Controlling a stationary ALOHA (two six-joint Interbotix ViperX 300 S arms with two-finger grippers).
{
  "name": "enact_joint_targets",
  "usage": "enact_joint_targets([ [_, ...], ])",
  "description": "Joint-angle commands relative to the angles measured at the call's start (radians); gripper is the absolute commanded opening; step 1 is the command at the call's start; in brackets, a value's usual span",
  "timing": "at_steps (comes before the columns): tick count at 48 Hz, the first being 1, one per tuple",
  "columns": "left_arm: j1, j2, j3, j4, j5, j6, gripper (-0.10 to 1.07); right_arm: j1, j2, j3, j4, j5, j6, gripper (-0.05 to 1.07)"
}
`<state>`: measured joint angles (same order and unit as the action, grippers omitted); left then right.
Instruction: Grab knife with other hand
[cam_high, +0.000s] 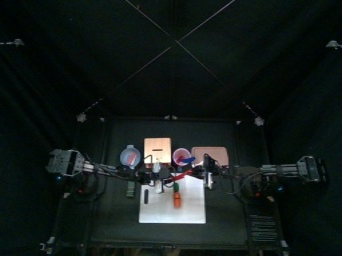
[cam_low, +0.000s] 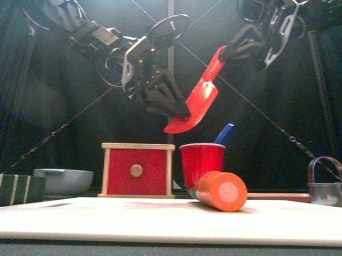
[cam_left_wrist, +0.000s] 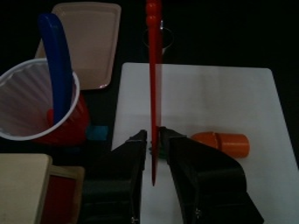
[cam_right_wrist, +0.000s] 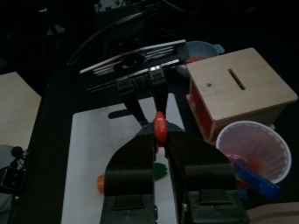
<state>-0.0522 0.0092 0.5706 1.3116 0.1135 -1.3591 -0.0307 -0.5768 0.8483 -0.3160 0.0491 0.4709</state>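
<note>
A red knife (cam_low: 198, 92) hangs slanted in the air above the white cutting board (cam_low: 120, 215). My left gripper (cam_low: 158, 100) is closing on its lower end; in the left wrist view the thin blade (cam_left_wrist: 152, 79) runs straight out from between the jaws of that gripper (cam_left_wrist: 153, 140). My right gripper (cam_low: 241, 48) meets the knife's upper end from the right. In the right wrist view its jaws (cam_right_wrist: 159, 131) stand closed on the knife's red end (cam_right_wrist: 159, 125), facing the left gripper (cam_right_wrist: 142, 83).
An orange cylinder (cam_low: 222, 190) lies on the board. Behind it stand a red cup (cam_low: 202, 165) holding a blue utensil (cam_left_wrist: 52, 61), a red-fronted wooden box (cam_low: 138, 170), a grey bowl (cam_low: 62, 180), a metal mug (cam_low: 325, 184) and a pink tray (cam_left_wrist: 91, 35).
</note>
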Motion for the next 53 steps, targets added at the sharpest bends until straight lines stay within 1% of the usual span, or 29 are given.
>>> enact_joint_targets([
  [1, 0.002, -0.008, -0.014, 0.0, 0.005, 0.002, 0.64, 0.002, -0.006, -0.015, 0.015, -0.011, 0.0, 0.38],
  [9, 0.002, -0.014, -0.011, 0.0, 0.018, 0.005, 0.61, 0.009, -0.006, -0.008, 0.031, -0.011, -0.002, 0.38],
  [21, -0.005, -0.018, -0.002, 0.0, 0.021, 0.008, 0.53, 0.008, -0.006, 0.005, 0.037, -0.011, -0.002, 0.38],
  [28, -0.005, -0.026, 0.006, 0.002, 0.021, 0.008, 0.51, 0.006, -0.006, 0.014, 0.037, -0.011, -0.002, 0.38],
  [33, -0.009, -0.043, 0.018, 0.006, 0.021, 0.009, 0.51, 0.011, -0.005, 0.034, 0.04, -0.005, 0.0, 0.38],
  [39, -0.018, -0.066, 0.038, 0.009, 0.012, 0.009, 0.51, 0.034, 0.0, 0.075, 0.057, 0.009, 0.0, 0.38],
  [46, -0.043, -0.066, 0.037, 0.011, -0.025, 0.009, 0.51, 0.052, 0.026, 0.13, 0.115, 0.028, 0.0, 0.37],
  [53, -0.055, -0.054, 0.038, 0.002, -0.048, 0.006, 0.51, 0.074, 0.066, 0.16, 0.181, 0.031, -0.002, 0.37],
])
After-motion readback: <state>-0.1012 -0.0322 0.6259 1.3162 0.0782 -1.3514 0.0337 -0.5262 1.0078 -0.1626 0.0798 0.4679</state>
